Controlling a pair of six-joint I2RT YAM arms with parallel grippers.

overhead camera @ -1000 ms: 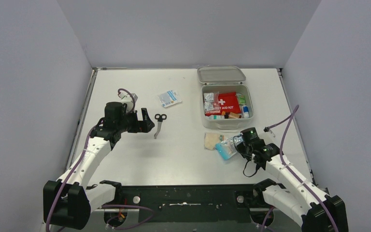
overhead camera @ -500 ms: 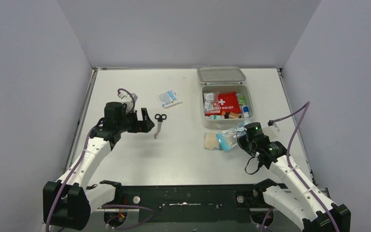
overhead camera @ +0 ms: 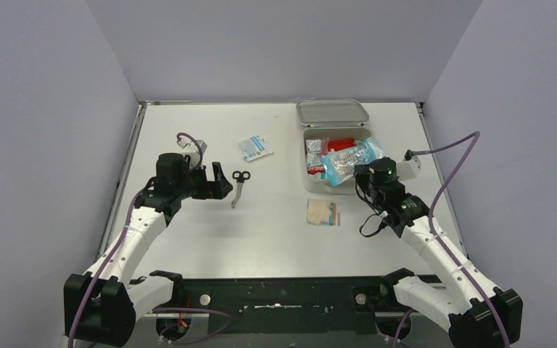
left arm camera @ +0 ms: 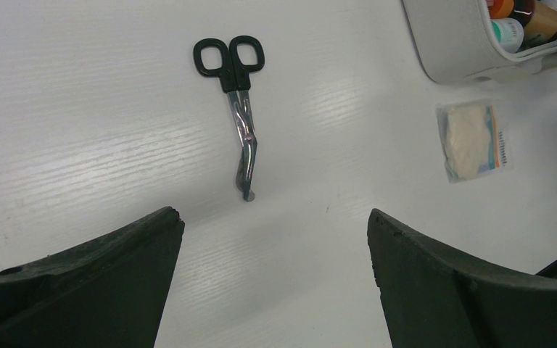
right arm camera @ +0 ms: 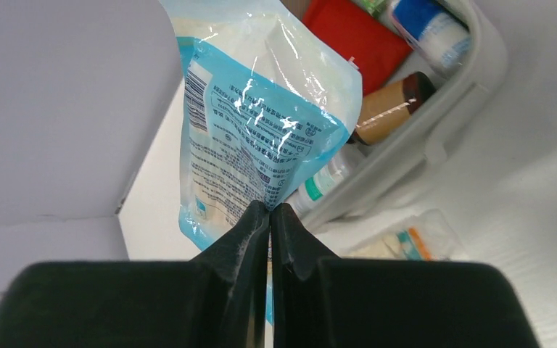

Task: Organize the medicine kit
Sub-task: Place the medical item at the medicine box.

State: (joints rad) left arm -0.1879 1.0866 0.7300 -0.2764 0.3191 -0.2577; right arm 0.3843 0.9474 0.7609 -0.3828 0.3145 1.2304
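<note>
The medicine kit (overhead camera: pixel 368 133) is a pale grey box at the back right, its lid (overhead camera: pixel 331 112) open behind it, with a red pouch (overhead camera: pixel 341 144) and small bottles inside. My right gripper (overhead camera: pixel 357 174) is shut on a blue and clear packet (overhead camera: pixel 348 159), held above the kit's front half; the right wrist view shows the packet (right arm camera: pixel 254 138) pinched at its lower edge by my right gripper (right arm camera: pixel 269 207). My left gripper (overhead camera: pixel 221 180) stands open just left of black-handled scissors (overhead camera: pixel 239 185), which lie flat ahead of my left gripper (left arm camera: pixel 274 217) as the scissors (left arm camera: pixel 238 109).
A clear gauze packet (overhead camera: pixel 323 212) lies in front of the kit. A small white and blue sachet (overhead camera: pixel 254 147) lies behind the scissors. Grey walls close in the table on three sides.
My right gripper has lifted the blue packet off the table and carried it back and up over the kit. The left arm has not moved.
</note>
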